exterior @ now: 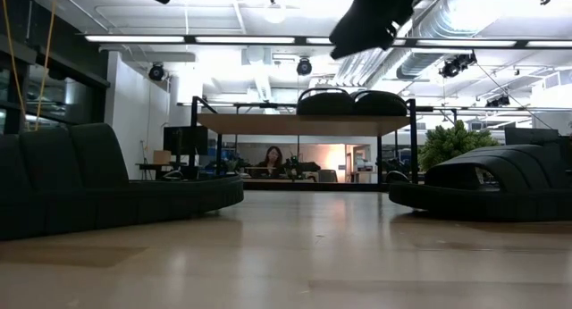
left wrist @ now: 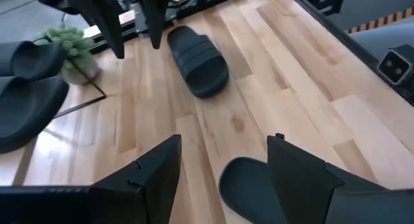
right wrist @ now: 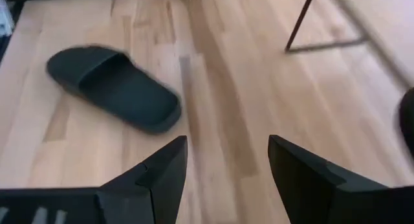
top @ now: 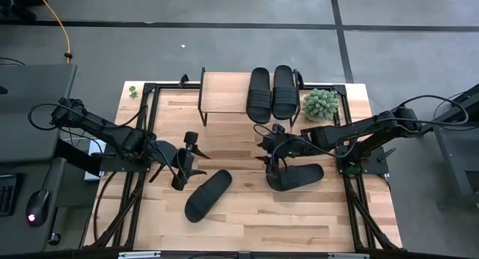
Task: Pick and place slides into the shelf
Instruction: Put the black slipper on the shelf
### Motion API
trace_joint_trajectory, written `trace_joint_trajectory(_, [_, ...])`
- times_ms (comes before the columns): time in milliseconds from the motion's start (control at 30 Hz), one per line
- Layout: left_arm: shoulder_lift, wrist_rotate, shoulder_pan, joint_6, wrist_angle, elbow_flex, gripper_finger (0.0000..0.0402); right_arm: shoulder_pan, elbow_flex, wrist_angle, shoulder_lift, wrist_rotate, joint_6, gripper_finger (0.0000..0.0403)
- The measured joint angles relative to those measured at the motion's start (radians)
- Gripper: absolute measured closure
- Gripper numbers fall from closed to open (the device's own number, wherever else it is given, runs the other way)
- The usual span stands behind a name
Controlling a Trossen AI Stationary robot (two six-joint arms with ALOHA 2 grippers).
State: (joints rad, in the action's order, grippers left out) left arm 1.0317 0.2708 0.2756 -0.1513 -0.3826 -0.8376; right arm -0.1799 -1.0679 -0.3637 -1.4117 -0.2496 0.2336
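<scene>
Black foam-like slides judged light, slightly flexible, matte rather than slippery; not fragile.

Left gripper (top: 182,163), left of centre in high view, seen with fingers spread, empty, just beside slide on bench lower centre (top: 208,195).

Two slides (top: 271,93) already set on shelf (top: 224,92), top centre.

Right gripper (top: 271,156), right of centre, fingers apart, empty, over toe end of fourth slide (top: 298,176).

Grasp best judged across ribbed strap or sole's side edges.

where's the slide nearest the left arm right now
In the high view that slide lies flat on the table's left-centre, angled, just in front of the left gripper and apart from the other loose slide under the right gripper.
</scene>
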Motion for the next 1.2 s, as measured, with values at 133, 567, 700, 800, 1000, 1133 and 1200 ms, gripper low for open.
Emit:
trace_joint_trajectory(133, [0.000,-0.015,0.000,0.001,-0.012,0.000,0.0190,0.000,0.000,-0.093,0.000,0.022,0.097,0.0197])
trace_joint_trajectory(567, [0.000,-0.017,0.000,0.001,-0.020,0.000,0.0190,-0.037,0.003,-0.283,0.000,-0.112,0.261,0.0197])
trace_joint_trajectory(700, [0.000,-0.017,0.000,-0.007,-0.021,0.000,0.0190,-0.066,0.003,-0.330,0.000,-0.148,0.311,0.0197])
trace_joint_trajectory(800, [0.000,-0.017,0.000,-0.019,-0.021,0.000,0.0190,-0.095,0.003,-0.391,0.000,-0.200,0.364,0.0197])
trace_joint_trajectory(1000, [0.000,-0.017,0.000,-0.032,-0.021,0.000,0.0190,-0.147,0.005,-0.513,0.020,-0.302,0.517,0.0197])
trace_joint_trajectory(1133, [0.000,-0.016,0.000,-0.051,-0.020,0.000,0.0190,-0.205,0.005,-0.536,0.042,-0.355,0.582,0.0197])
trace_joint_trajectory(1200, [0.000,-0.016,0.000,-0.052,-0.019,0.000,0.0190,-0.242,0.005,-0.547,0.047,-0.379,0.613,0.0197])
